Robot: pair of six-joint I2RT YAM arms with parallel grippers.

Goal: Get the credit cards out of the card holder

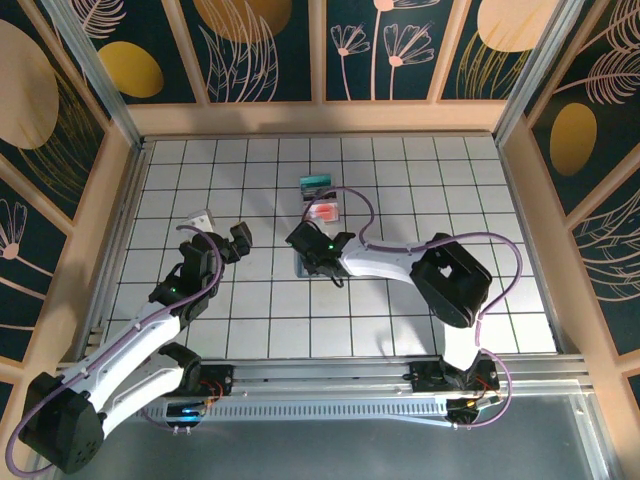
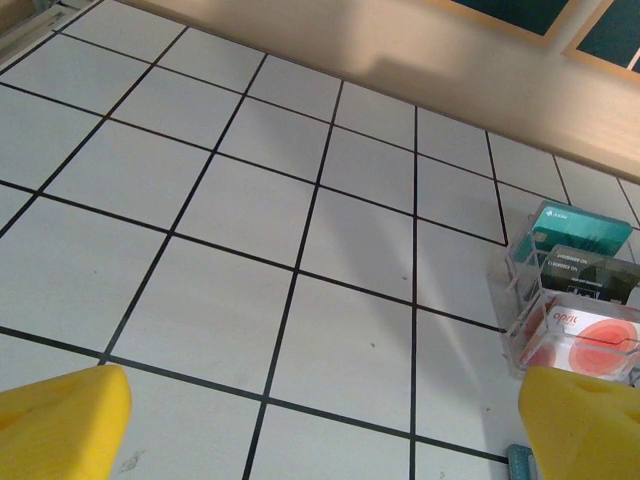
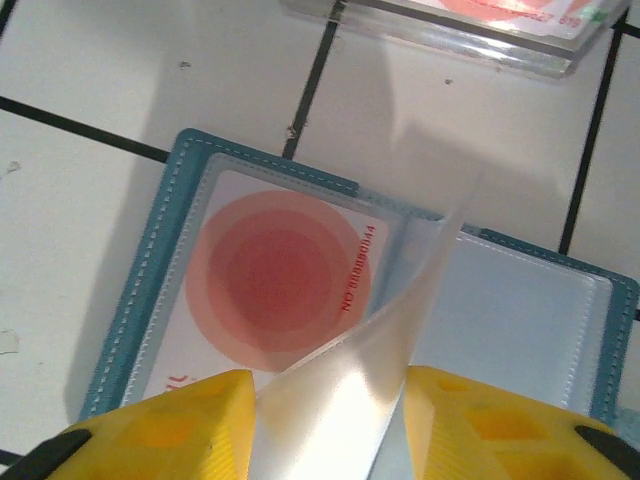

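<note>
My right gripper (image 3: 330, 420) is closing on a floppy clear sleeve of the card holder (image 3: 150, 300) lying open mid-table, and that slick, stiff pink-circled card (image 3: 280, 270) inside wants grabbing by its edge.

Card holder (image 3: 140, 300) mostly under right tool (image 3: 330, 420)

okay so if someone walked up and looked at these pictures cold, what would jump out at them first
Probably the right gripper, its yellow fingers closing on a clear plastic sleeve of the open blue card holder near the table's middle, with a red-circle card showing in the pocket beneath. Next, the clear stand just beyond it, holding a teal card, a dark one and a red-marked white one. The left gripper hovers open to the left.
</note>
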